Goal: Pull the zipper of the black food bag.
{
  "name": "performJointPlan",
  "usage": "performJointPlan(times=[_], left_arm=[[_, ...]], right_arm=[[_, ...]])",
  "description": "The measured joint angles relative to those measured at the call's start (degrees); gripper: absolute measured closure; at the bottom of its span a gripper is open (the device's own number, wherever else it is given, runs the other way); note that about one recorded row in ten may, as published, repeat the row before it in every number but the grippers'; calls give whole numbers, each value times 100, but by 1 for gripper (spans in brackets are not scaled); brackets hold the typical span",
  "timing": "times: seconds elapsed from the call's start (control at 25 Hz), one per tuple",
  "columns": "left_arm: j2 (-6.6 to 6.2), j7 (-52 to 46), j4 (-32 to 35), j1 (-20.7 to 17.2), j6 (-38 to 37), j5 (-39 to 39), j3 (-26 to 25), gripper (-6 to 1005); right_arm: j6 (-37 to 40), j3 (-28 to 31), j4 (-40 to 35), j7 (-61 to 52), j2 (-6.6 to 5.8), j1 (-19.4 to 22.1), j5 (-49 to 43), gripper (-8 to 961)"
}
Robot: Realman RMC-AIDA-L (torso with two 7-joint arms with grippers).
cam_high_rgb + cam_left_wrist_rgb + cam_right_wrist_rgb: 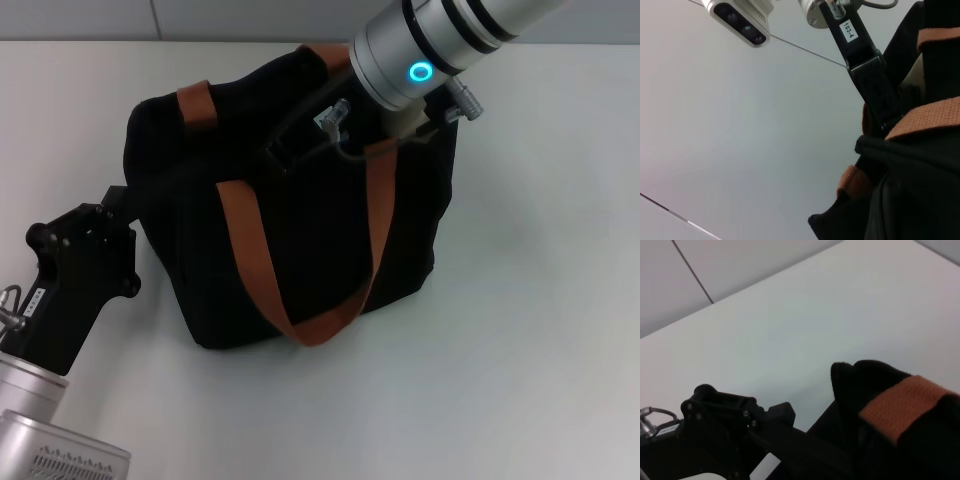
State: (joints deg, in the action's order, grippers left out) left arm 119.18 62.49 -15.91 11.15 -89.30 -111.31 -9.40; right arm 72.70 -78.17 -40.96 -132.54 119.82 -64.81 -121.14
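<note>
The black food bag (300, 230) stands on the white table (540, 300), with its two orange-brown handles (255, 260) draped over it. My right gripper (285, 150) reaches down from the top right onto the bag's top opening. It also shows in the left wrist view (875, 85), going in between the handles. My left gripper (120, 200) is against the bag's upper left edge and also shows in the right wrist view (740, 415). A small silver piece (334, 114) sits by the right wrist; I cannot tell if it is the zipper pull. The zipper track is hidden.
The white table stretches around the bag on all sides. A grey wall (200, 20) runs along the table's far edge. The right arm's silver forearm (440, 40) hangs over the bag's far right corner.
</note>
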Motion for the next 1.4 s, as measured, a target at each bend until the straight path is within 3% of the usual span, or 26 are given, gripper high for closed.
performJointPlan(times=[0.32, 0.52, 0.76, 1.4], left_arm=[[0, 4, -25, 18, -35, 6, 0, 973], [0, 4, -24, 17, -155, 6, -28, 973], [0, -1, -22, -14, -196, 4, -48, 973], [0, -38, -35, -14, -228, 4, -53, 972]], right_arm=[[221, -5, -2, -177, -37, -75, -17, 713], [312, 23, -35, -283, -51, -23, -98, 790], [322, 81, -305, -410, -63, 192, -249, 955], [610, 551, -1342, -969, -102, 872, -1186, 957]])
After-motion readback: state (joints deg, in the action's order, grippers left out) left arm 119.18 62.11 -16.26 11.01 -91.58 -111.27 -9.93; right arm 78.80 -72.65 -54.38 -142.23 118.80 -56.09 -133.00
